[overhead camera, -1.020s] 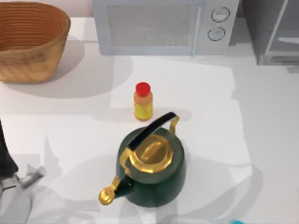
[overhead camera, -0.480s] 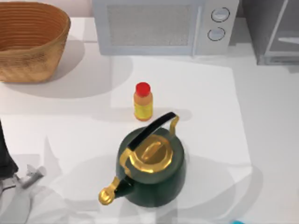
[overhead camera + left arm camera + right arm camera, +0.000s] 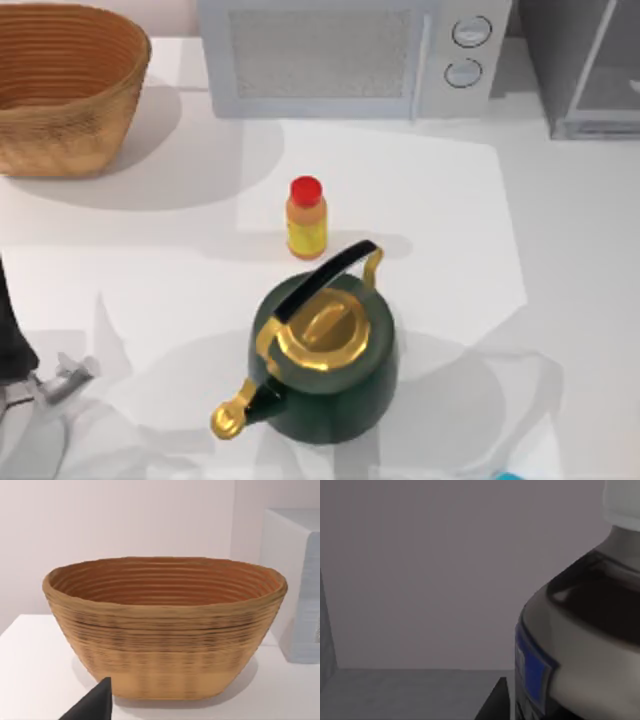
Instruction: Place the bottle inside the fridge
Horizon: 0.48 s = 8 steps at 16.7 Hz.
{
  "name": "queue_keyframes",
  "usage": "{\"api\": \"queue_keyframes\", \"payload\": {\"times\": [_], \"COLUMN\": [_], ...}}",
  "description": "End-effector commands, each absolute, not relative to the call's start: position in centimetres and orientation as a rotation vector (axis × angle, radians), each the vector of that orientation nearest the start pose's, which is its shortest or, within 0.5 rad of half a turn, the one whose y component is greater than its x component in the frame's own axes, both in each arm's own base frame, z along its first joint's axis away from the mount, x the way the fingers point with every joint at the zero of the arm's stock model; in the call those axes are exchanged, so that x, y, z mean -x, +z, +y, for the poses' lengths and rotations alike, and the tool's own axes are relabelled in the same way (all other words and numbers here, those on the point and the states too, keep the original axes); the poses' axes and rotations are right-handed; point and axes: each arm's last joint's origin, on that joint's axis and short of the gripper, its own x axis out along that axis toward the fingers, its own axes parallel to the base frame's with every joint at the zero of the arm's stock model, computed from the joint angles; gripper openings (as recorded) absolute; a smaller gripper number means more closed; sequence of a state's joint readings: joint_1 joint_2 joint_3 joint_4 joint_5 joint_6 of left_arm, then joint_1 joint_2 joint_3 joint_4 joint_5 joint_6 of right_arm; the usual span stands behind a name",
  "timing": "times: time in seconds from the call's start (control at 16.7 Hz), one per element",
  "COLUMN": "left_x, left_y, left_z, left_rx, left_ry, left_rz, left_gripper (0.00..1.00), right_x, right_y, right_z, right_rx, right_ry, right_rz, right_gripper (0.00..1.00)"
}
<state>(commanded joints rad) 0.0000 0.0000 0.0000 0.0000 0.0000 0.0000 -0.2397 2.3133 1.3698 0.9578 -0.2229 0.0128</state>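
Left arm parked at near-left worktop edge; left pincer [image 3: 65, 378] finger spacing cannot tell.
Woven brown wicker basket [image 3: 62, 85] far left on white worktop [image 3: 560, 260]. Light grey microwave with two round knobs [image 3: 350, 55] at back centre.
Orange-yellow bottle with red cap [image 3: 306, 218] upright mid-worktop, just behind dark green kettle with gold lid and spout [image 3: 320, 350].
Grey fridge with glassy door [image 3: 590, 65] back right.
Right wrist view: grey bottle with white cap, dark shoulder band, blue label [image 3: 580, 630] close up against grey interior wall, above grey surface. Right pincer state cannot tell.

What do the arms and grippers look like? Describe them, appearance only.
The left arm is a black link with a pale grey metallic piece at its end. The left gripper has a black wedge-shaped tip; the right gripper has a similar dark wedge.
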Motion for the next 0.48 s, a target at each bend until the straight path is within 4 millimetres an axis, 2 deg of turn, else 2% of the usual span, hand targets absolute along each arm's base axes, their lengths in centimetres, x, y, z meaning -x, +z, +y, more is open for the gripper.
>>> {"api": "queue_keyframes", "payload": {"times": [0.18, 0.48], "left_x": [-10.6, -10.6], "left_y": [16.0, 16.0], "left_z": [-0.1, -0.1], "left_rx": [0.0, 0.0], "left_ry": [0.0, 0.0], "left_rz": [0.0, 0.0], "left_gripper": [1.0, 1.0], "right_x": [-50.2, -50.4], "right_y": [13.1, 12.9], "right_z": [-10.3, -10.3], "right_rx": [-0.002, -0.004], "right_ry": [0.007, 0.004], "right_rz": [0.0, 0.008], "right_gripper": [0.01, 0.01]}}
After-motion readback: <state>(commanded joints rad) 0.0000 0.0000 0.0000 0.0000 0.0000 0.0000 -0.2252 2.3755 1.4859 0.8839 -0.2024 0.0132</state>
